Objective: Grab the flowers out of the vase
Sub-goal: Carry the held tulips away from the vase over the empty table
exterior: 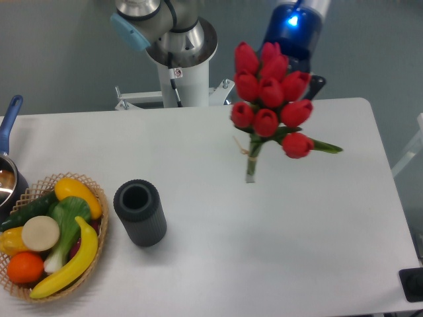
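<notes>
The flowers [271, 92], a tied bunch of red tulip buds with green stems, hang upright in the air over the right half of the table, stem ends [250, 175] pointing down. My gripper [305, 74], with a blue light on its wrist, is behind the buds and mostly hidden by them. One dark finger [316, 84] shows at the bunch's right side. It appears shut on the flowers. The vase [140, 212], dark grey and ribbed, stands with an empty mouth at the left-centre, well apart from the flowers.
A woven basket [99, 198] of colourful fruit and vegetables sits at the front left. A pot with a blue handle [9, 122] is at the left edge. The arm's base [182, 66] stands at the back. A black object [412, 284] sits at the front right corner.
</notes>
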`<state>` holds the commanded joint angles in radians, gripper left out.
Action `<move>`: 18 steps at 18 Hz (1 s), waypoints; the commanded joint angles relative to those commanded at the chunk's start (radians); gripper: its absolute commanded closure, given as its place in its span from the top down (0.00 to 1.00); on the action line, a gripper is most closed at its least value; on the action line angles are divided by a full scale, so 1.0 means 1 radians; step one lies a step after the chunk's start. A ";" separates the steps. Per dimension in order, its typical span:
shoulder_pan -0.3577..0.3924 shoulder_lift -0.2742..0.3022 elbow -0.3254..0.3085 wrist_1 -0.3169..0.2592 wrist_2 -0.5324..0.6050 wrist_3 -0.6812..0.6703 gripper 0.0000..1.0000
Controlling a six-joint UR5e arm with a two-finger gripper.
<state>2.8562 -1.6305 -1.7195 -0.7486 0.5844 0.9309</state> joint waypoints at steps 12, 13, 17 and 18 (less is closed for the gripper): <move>0.023 -0.054 0.000 0.000 0.006 0.019 0.44; 0.032 -0.054 -0.003 0.000 0.006 0.019 0.44; 0.043 -0.052 -0.005 0.002 0.005 0.019 0.44; 0.049 -0.052 -0.005 0.002 -0.001 0.020 0.44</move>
<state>2.9053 -1.6828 -1.7242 -0.7470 0.5830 0.9511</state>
